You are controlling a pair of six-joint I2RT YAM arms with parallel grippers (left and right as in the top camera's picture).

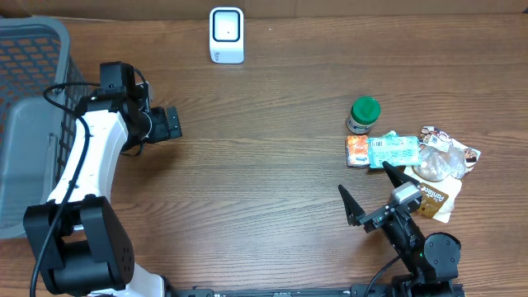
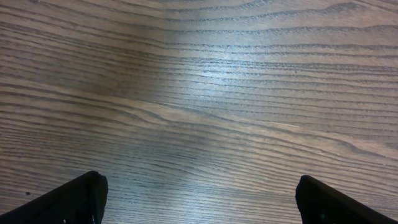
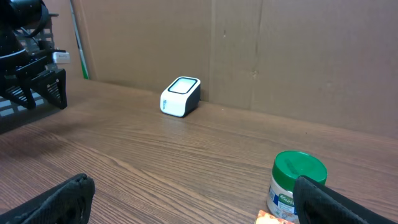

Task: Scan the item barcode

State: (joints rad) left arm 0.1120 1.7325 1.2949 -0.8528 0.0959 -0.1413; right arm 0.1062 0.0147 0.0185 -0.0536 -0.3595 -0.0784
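Fingers (image 3: 62,200) of the right gripper (image 1: 362,176) sit in the bottom corners of my right wrist feed, spread wide with nothing between them. Just past them, at 4 o'clock in that feed, I've got the green-lidded jar (image 3: 297,183). From overhead, the jar tops a little heap at 3 o'clock on the wooden table (image 1: 264,181): an orange packet (image 1: 357,151) touching a pale blue packet (image 1: 393,151), a clear bag (image 1: 441,161), and a brown pouch (image 1: 437,200) just beside the right arm. White barcode scanner (image 1: 226,35) stands at 12 o'clock by the far edge. Left gripper (image 1: 176,122) is over at 9 o'clock next to the gray basket (image 1: 25,124), jaws wide too, holding nothing, just bare wood under it.
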